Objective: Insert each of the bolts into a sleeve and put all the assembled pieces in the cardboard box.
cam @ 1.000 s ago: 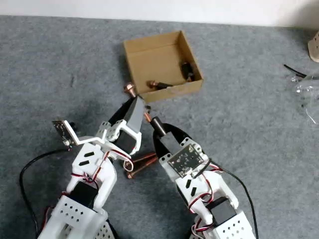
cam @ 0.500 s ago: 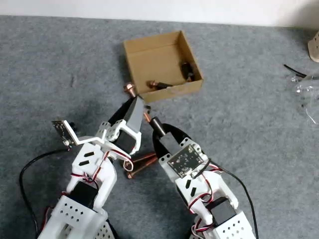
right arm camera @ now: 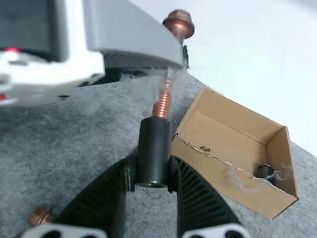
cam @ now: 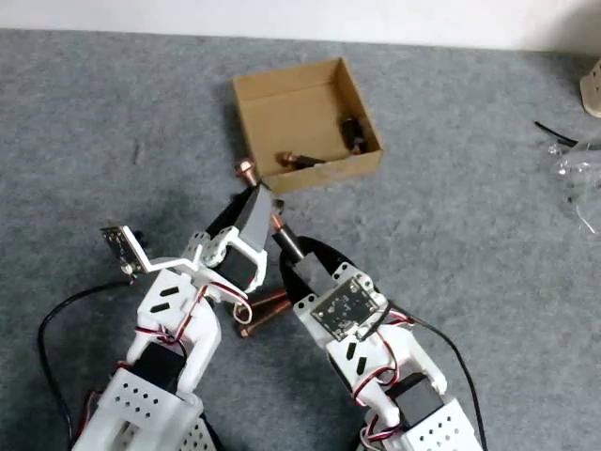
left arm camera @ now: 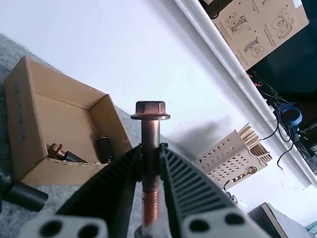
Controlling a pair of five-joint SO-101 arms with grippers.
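grey felt-like tabletop carries both arms and an open brown cardboard box just beyond them. the left claw is clamped on a copper flanged bolt, head toward the box and threaded end toward the other arm. the right claw is closed round a black cylindrical sleeve, whose open mouth faces that thread. the two long axes run nearly in one line, and the thread tip sits at the mouth; whether it has entered, i cannot tell. the coming push probably depends on holding that line. inside the box lie one sleeved bolt and a second dark piece. two loose copper bolts lie between the arms.
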